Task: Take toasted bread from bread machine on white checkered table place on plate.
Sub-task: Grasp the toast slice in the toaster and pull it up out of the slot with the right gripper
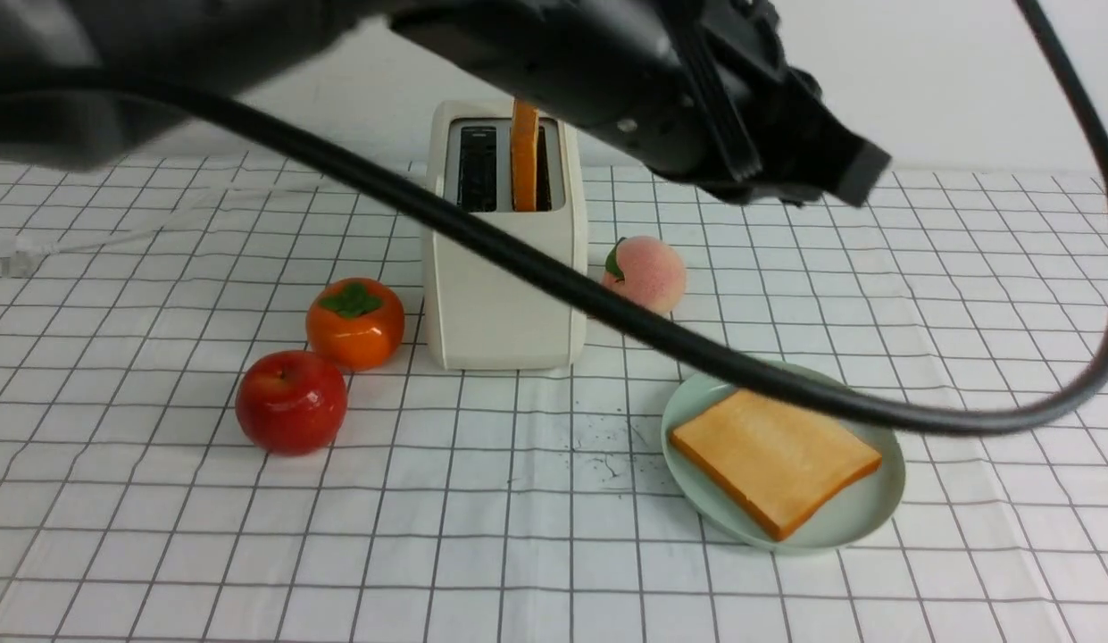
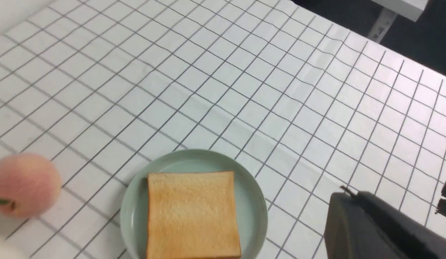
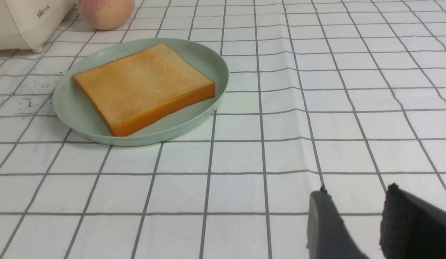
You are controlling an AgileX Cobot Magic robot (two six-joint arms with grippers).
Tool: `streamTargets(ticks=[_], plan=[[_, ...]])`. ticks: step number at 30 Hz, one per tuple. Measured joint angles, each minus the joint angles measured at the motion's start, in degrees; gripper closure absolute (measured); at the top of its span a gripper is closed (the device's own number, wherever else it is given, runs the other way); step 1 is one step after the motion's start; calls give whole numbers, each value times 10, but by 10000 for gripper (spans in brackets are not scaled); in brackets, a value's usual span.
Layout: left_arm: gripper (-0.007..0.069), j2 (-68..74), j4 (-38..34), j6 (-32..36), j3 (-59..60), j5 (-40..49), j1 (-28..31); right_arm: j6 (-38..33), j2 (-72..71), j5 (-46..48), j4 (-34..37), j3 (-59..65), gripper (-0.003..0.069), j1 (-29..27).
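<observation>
Two toasts: upright slice (image 1: 524, 152) in bread machine (image 1: 504, 295), flat slice (image 1: 775, 460) on plate (image 1: 879, 509); left end effector (image 1: 862, 174) together, right end effector (image 3: 356, 187) apart.

Bread machine (image 1: 504, 295) sits centre-back on the checkered table (image 1: 429, 536). Upright toast slice (image 1: 524, 170) in its right slot, top end hidden behind the left arm (image 1: 607, 62); left slot looks empty. Flat toast slice (image 1: 772, 460) lies on the plate (image 1: 879, 509), front-right. Black cable (image 1: 554, 277) sweeps across the frame. Persimmon (image 1: 355, 323) and apple (image 1: 291, 402) are left of the machine, peach (image 1: 647, 272) right. Crumbs (image 1: 607, 446) lie beside the plate.
</observation>
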Motion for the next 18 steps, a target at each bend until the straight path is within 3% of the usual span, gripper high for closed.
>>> streamTargets(ticks=[5,6,11,18], plan=[[638,-137,136,-116,110,9,0,0,0,0,0,0,419,0],[638,-143,136,-120,110,7,0,0,0,0,0,0,419,0],[638,-320,263,-253,322,-109,0,0,0,0,0,0,419,0],[638,-480,384,-391,562,-245,0,0,0,0,0,0,419,0]])
